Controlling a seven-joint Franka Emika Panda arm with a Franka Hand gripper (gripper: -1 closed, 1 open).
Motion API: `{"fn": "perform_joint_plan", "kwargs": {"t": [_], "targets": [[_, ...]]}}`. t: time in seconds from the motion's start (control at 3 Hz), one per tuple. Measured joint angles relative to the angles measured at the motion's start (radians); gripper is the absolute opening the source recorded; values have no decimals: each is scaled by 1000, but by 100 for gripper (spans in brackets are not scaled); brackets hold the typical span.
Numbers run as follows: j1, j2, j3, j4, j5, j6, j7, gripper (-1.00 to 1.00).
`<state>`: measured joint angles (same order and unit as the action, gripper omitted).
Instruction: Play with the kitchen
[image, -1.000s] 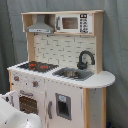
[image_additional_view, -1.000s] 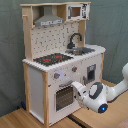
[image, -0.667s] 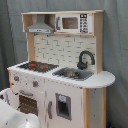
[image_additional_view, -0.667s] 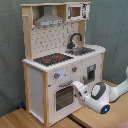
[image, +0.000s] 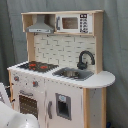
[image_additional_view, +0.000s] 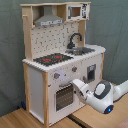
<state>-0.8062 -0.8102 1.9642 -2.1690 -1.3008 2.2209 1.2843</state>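
Where the second exterior view is nearest the camera, the white arm (image_additional_view: 102, 95) reaches in from about four o'clock, and its gripper (image_additional_view: 76, 84) sits just in front of the oven door (image_additional_view: 64, 95) of the kitchen (image_additional_view: 60, 60). The fingers are spread, but whether they touch the door cannot be told. In the first exterior view only a white rounded part of the arm (image: 15, 119) shows at seven o'clock, low before the kitchen (image: 60, 70).

The kitchen stands upright on a light wooden table top (image_additional_view: 30, 120), filling the middle of both exterior views. Above the oven door, two knobs (image_additional_view: 57, 76) sit on the white front panel. On the counter, the black stovetop (image_additional_view: 52, 59) with red rings lies at nine o'clock of the sink (image_additional_view: 80, 50), and the black faucet (image_additional_view: 75, 39) rises behind the sink. Further back is the pegboard wall (image_additional_view: 54, 38), with the grey hood (image_additional_view: 49, 20) over the stovetop and a toy microwave (image_additional_view: 79, 11) at one o'clock. A grey curtain (image_additional_view: 112, 30) hangs behind it all.
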Motion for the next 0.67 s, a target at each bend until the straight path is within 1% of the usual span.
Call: {"fn": "perform_joint_plan", "kwargs": {"t": [0.33,0.67], "targets": [[-15,-1,-25,11,-103,5,3,100],[-69,-5,-27,68,-176,23,37,100]]}}
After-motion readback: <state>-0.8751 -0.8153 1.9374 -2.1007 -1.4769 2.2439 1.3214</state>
